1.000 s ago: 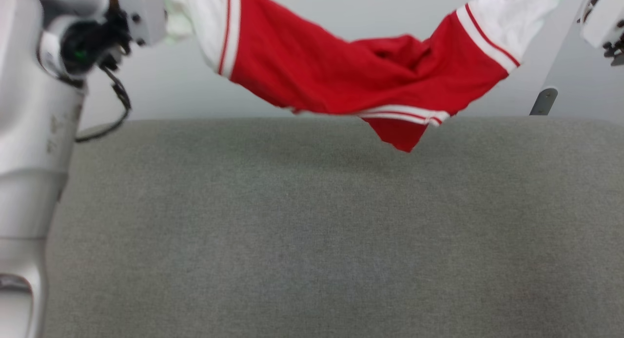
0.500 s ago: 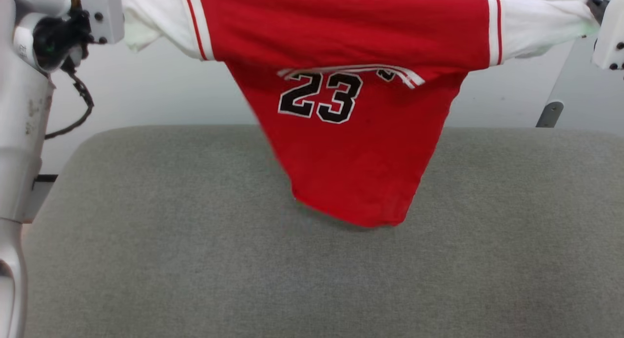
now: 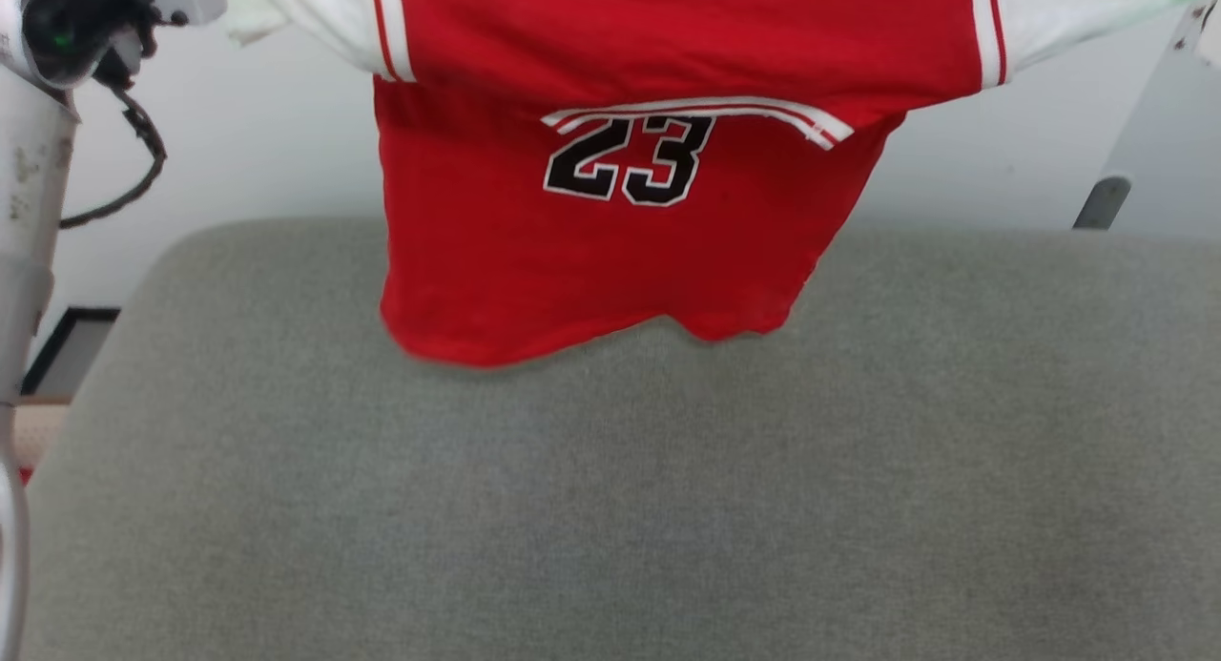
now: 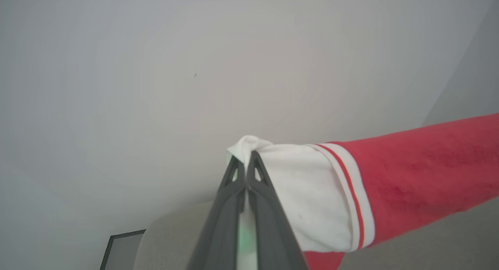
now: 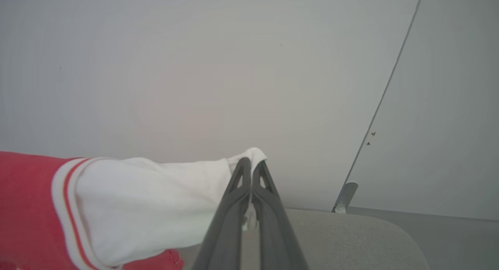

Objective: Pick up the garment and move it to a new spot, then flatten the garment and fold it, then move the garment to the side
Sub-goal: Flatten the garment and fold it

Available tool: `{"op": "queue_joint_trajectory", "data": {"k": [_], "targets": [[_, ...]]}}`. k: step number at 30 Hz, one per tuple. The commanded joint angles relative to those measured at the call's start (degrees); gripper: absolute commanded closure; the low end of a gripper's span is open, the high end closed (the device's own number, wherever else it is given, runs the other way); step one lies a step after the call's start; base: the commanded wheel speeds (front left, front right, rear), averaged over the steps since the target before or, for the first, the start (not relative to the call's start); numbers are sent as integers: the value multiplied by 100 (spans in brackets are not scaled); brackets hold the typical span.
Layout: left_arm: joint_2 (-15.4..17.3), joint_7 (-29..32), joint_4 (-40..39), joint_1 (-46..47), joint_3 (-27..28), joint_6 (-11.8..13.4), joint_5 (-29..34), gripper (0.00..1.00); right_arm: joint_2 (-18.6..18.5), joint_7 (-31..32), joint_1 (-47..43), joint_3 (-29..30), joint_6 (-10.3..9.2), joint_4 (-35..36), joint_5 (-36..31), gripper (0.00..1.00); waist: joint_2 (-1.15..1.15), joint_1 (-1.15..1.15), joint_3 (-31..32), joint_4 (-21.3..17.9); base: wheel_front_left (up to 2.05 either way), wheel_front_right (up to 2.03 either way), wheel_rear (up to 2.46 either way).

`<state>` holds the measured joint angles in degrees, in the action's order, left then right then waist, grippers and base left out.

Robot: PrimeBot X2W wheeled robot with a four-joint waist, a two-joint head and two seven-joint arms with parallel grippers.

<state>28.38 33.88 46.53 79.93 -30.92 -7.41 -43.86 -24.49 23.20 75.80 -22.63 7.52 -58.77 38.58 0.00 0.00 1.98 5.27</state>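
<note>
We are holding the shirt (image 3: 610, 251) in the air above the far edge of the table (image 3: 610, 508), stretched wide between our two arms. Our left pincer (image 4: 245, 159) is gripping the tip of one white sleeve (image 4: 308, 192) with its jaws pressed together on the cloth; our right pincer (image 5: 251, 165) is gripping the tip of the other sleeve (image 5: 156, 200) in the same way.

The red body is hanging down toward the table with the number (image 3: 630, 160) facing us, and a band of striped trim is drooping across the top of it. The hem (image 3: 534, 346) is hanging unevenly over the far part of the table, lower toward our left; we cannot tell whether it is brushing the table or hanging just above it.

We are judging the pick-up as done, since the shirt is off the table and both grips are looking secure; we are reading this as the carry to a new spot, or the start of laying down. The flattening is not yet done, as the cloth is hanging and not lying on the table. The folding and the last move to the side are both waiting.
</note>
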Motion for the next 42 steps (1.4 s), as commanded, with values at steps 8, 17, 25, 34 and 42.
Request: {"op": "queue_joint_trajectory", "data": {"k": [8, 17, 25, 34, 42], "targets": [[-48, -765, -310, 573, 28, -5, 79, 100, -88, -759, 813, 47, -6, 94, -390, 100, 0, 0, -1537, 19, 0, 0, 0], [-570, -3059, 114, 1597, 220, 147, 524, 100, 161, -3470, 1996, 403, -6, -505, -2002, 100, 0, 0, -2972, 119, 0, 0, 0], [-870, -4508, 267, 2211, 308, 3, 343, 100, 241, -3836, 2519, 891, -6, -61, -3326, 100, 0, 0, -4017, 441, 0, 0, 0], [-855, -4902, 158, 1327, -66, 1, -127, 100, 435, -3834, 1506, 983, -6, 492, -3611, 100, 0, 0, -4130, 653, 0, 0, 0], [-820, -4326, 184, 489, -706, 1, -875, 100, 211, -3651, 799, 612, -6, 261, -2595, 100, 0, 0, -3500, 793, 0, 0, 0]]}}
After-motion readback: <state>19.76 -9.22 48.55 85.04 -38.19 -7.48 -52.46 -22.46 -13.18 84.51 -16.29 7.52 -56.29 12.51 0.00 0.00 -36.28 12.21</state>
